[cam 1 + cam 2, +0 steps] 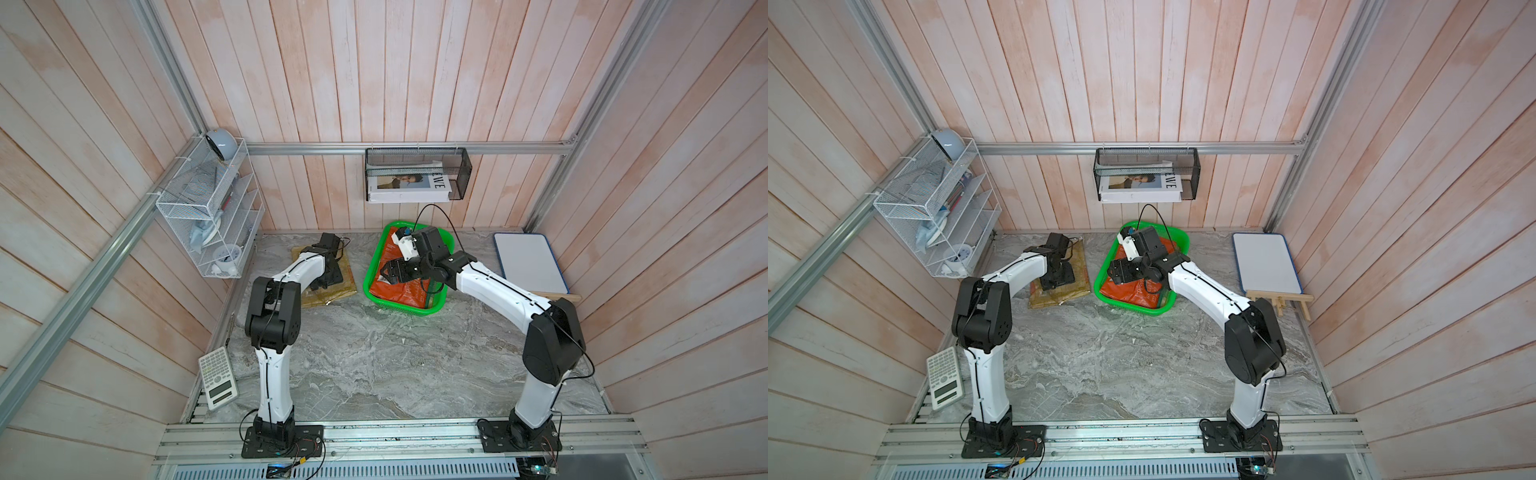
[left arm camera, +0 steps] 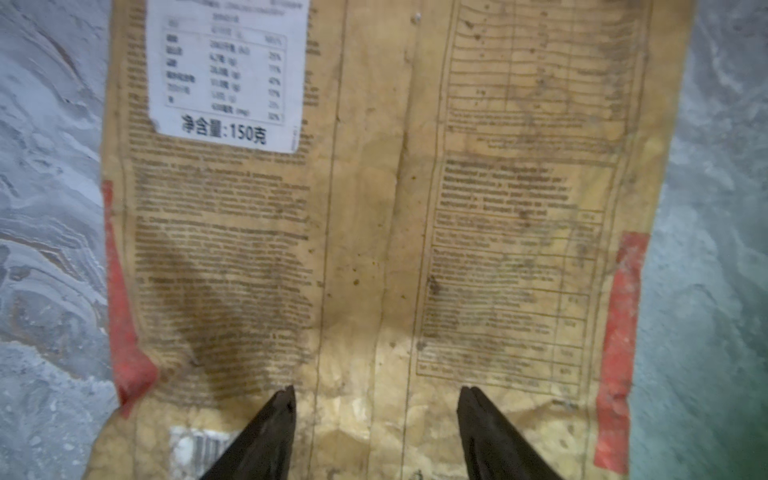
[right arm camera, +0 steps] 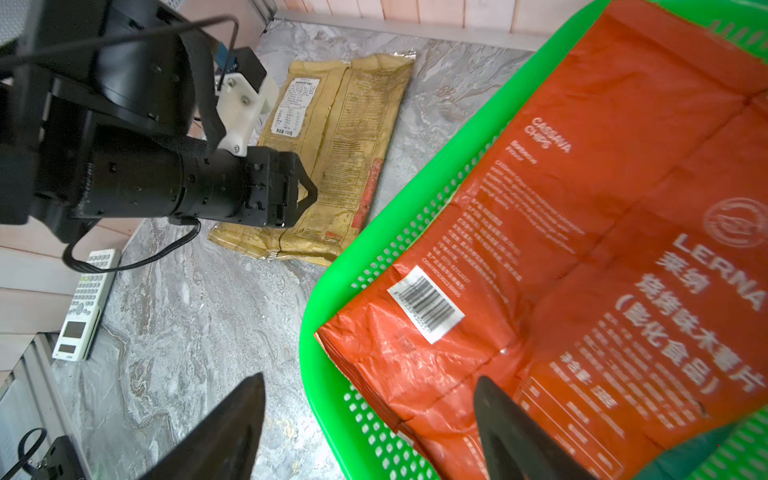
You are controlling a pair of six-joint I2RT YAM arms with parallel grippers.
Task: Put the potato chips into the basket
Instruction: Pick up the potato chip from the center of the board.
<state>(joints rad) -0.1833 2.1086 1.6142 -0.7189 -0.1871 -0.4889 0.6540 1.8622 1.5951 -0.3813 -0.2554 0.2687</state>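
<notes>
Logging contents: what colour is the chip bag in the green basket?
Orange-red bag, white print; clearest in the right wrist view.

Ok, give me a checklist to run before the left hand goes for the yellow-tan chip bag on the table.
1. Left hand open: ok, fingers apart.
2. Left hand above the flat yellow-tan crinkly chip bag: ok.
3. Fingertips touching that bag: cannot tell.
4. Orange-red chip bag inside the bright green perforated plastic basket: ok.
5. Right hand open and empty: ok.
6. Space above the basket free: not ok, right hand hangs over it.
</notes>
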